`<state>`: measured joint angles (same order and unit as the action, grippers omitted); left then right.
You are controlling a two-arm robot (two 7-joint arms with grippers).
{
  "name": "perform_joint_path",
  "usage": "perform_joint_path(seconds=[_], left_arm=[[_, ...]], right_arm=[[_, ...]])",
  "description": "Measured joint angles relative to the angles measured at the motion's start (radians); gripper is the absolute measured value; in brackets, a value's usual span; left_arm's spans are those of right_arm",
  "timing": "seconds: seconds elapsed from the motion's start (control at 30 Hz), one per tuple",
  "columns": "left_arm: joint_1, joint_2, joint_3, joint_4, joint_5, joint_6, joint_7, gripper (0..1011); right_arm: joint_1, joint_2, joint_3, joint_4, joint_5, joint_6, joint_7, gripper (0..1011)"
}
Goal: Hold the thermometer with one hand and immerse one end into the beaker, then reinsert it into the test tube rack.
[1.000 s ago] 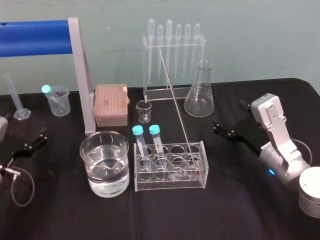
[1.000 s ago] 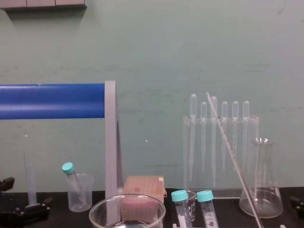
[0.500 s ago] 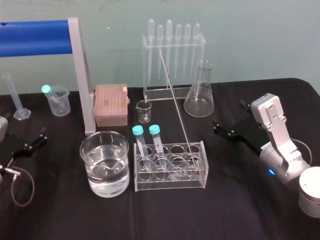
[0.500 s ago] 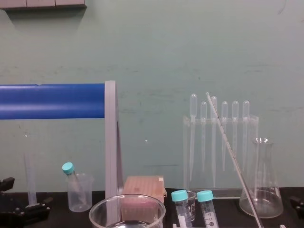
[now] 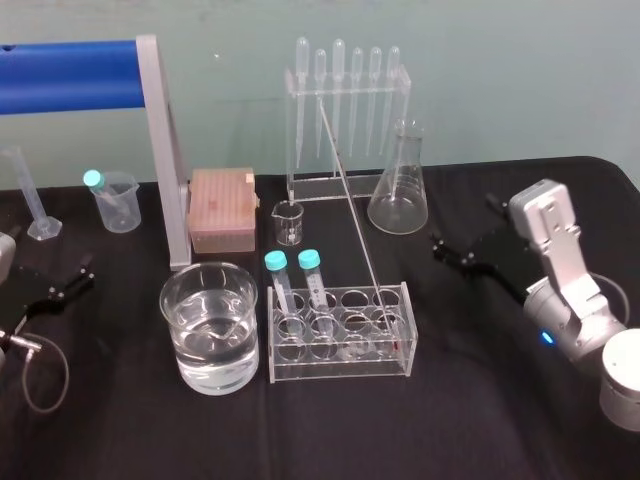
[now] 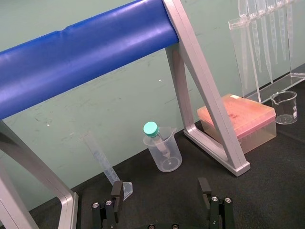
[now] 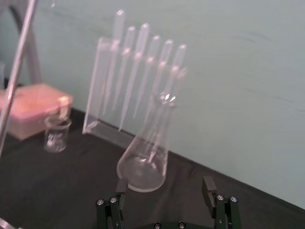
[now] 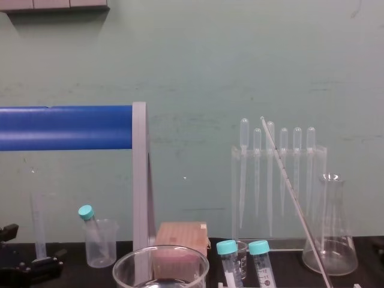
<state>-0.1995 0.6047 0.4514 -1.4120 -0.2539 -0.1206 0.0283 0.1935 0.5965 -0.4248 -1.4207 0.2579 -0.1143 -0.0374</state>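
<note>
The thermometer (image 5: 350,200), a long thin glass rod, leans with its lower end in the right end of the clear test tube rack (image 5: 340,340); its top is free in the air in front of the pipette stand. It also crosses the chest view (image 8: 294,201) and the right wrist view (image 7: 16,71). The wide beaker (image 5: 210,325), part filled with water, stands just left of the rack. My right gripper (image 5: 465,232) hovers open to the right of the rack, holding nothing (image 7: 165,186). My left gripper (image 5: 72,278) rests open at the far left (image 6: 160,191).
Two teal-capped tubes (image 5: 290,280) stand in the rack's left end. Behind are a pipette stand (image 5: 345,110), a conical flask (image 5: 398,195), a tiny beaker (image 5: 288,222) and a pink tip box (image 5: 222,210). A blue-barred frame (image 5: 160,150), a small beaker (image 5: 115,200) and a cylinder (image 5: 35,200) stand left.
My right arm has drawn back slightly to the right, away from the rack, and its gripper has slid out of the chest view's corner. The rest has not moved.
</note>
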Motion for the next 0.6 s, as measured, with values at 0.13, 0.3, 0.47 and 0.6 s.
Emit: perform_joint_path(seconds=[0.13, 0.3, 0.47, 0.6], left_arm=[[0.0, 0.0, 0.0, 0.0, 0.0, 0.0, 0.0, 1008], [0.0, 0.0, 0.0, 0.0, 0.0, 0.0, 0.0, 1008], [0.0, 0.0, 0.0, 0.0, 0.0, 0.0, 0.0, 1008], [0.0, 0.0, 0.0, 0.0, 0.0, 0.0, 0.0, 1008]], right_arm=[[-0.014, -0.01, 0.052, -0.036, 0.047, 0.007, 0.0, 1002], [-0.026, -0.022, 0.111, -0.095, 0.127, 0.016, 0.027, 1002], [-0.029, -0.04, 0.155, -0.157, 0.201, 0.019, 0.07, 1002], [-0.021, -0.064, 0.171, -0.208, 0.244, 0.019, 0.113, 1002]])
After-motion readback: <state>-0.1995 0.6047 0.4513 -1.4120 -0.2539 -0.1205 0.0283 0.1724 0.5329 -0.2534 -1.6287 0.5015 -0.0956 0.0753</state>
